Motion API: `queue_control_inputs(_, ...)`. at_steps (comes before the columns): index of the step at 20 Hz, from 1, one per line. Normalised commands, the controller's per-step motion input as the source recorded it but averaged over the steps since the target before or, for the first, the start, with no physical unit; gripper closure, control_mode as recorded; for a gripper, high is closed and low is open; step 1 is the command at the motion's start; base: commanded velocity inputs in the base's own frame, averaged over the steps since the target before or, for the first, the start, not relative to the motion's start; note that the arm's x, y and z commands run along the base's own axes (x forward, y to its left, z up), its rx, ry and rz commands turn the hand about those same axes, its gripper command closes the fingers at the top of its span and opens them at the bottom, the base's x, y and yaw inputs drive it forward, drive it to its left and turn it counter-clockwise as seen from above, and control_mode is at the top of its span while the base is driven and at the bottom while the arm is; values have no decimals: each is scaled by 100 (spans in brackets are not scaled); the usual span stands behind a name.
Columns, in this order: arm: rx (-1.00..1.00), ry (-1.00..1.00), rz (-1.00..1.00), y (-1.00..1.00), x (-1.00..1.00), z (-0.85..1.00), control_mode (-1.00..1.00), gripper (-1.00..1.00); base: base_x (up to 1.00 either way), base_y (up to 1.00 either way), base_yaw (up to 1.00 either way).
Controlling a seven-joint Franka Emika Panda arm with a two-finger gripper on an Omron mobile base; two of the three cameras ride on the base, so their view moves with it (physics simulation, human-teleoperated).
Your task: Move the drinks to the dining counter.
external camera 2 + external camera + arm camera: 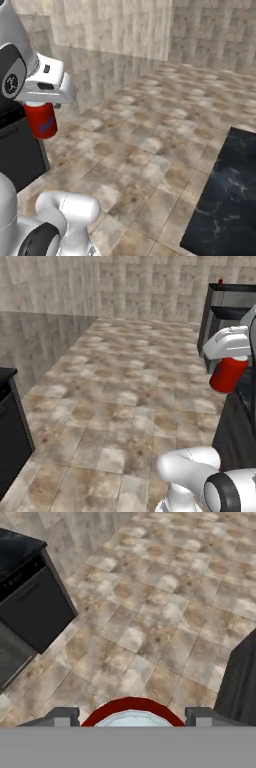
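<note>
Smooth red cylindrical can [228, 374] with silvery metallic top; mottled beige stone-tile floor [125, 391]; glossy black white-veined stone countertop [225, 200].

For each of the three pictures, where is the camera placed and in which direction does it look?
Left base view: behind the arm on its left, facing forward over the brown tiled floor; white arm at right, claw closed on the small red cylindrical can.
Right base view: behind the arm on its right, facing the same floor; arm at left, a glossy black veined counter top lower right.
Hand view: on the hand, looking down past the can's silvery top.
All three share the can and floor.
</note>
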Motion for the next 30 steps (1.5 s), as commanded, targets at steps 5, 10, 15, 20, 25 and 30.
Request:
queue_control_inputs(5,0,0,0,0,0,0,100,100,100,92,-16)
queue_control_inputs(10,0,0,0,0,0,0,100,100,100,19,-39)
queue_control_inputs(15,0,0,0,0,0,0,100,100,100,0,-41)
queue_control_inputs(20,0,0,0,0,0,0,100,100,100,0,-40)
queue_control_inputs(25,0,0,0,0,0,0,100,100,100,61,-42)
queue_control_inputs(30,0,0,0,0,0,0,100,100,100,73,-41)
